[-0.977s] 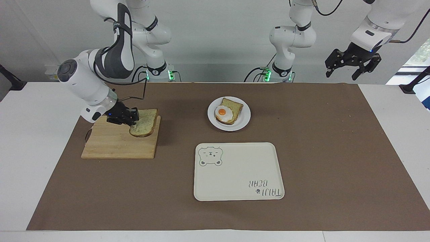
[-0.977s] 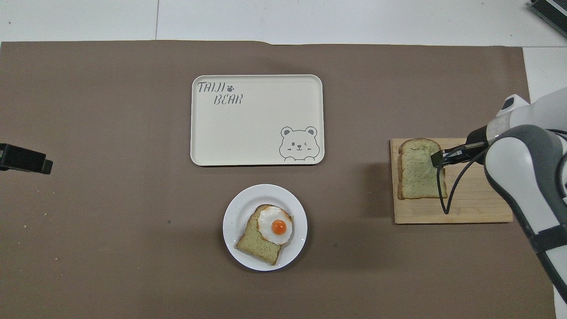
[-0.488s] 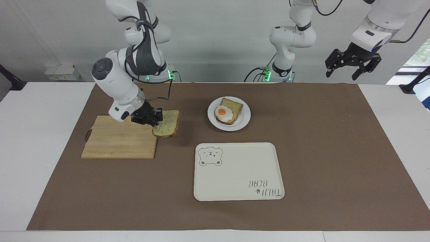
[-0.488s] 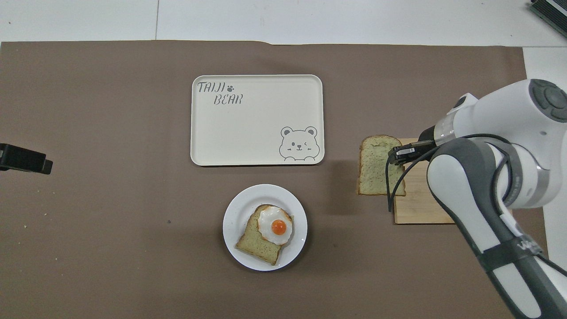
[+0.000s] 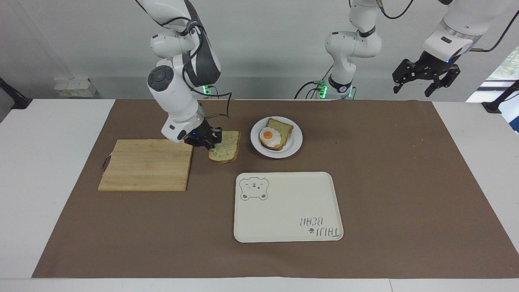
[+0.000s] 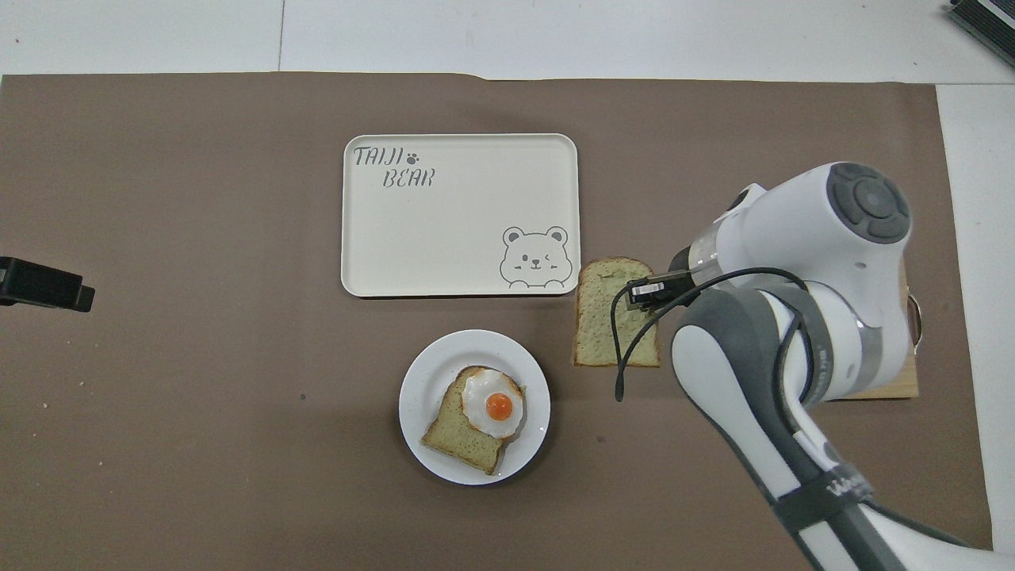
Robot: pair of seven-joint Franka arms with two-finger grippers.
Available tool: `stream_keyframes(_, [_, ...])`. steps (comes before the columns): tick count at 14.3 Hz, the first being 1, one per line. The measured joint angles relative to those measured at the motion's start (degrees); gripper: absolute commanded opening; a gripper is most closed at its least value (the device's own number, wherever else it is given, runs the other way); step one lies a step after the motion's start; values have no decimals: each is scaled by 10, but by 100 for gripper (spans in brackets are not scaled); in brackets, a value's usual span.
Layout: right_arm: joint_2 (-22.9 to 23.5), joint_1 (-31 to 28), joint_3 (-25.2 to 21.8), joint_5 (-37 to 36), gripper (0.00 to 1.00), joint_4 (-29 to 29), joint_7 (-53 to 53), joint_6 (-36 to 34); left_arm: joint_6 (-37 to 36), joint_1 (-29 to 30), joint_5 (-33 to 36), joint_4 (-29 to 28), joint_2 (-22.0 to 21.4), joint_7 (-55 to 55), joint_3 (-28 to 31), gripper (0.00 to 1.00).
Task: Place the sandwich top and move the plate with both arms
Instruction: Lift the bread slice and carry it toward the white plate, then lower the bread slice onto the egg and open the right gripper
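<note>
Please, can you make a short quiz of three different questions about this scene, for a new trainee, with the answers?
1. True or false: the sandwich top lies on the cutting board.
2. What does the right pincer hold?
3. The plate carries: A) bread with fried egg; B) nothing; C) the tray.

Key: 1 false, it hangs over the mat between board and plate. 2 The sandwich top. 3 A.

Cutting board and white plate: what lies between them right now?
Between the cutting board and the plate hangs the sandwich top, pinched by the right gripper above bare brown mat; clearest in the facing view.
</note>
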Motion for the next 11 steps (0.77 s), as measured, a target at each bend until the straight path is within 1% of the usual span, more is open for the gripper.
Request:
stream_keyframes(5, [-2, 76, 5, 1, 0, -28, 52, -1, 0, 0, 0, 0, 0, 0, 0, 100])
stream_keyframes(8, [-5, 93, 16, 48, 0, -31, 60, 0, 0, 0, 0, 0, 0, 0, 0, 100])
stream_keyframes(11, [-9, 102, 32, 59, 0, -35, 73, 1, 0, 0, 0, 0, 0, 0, 0, 100])
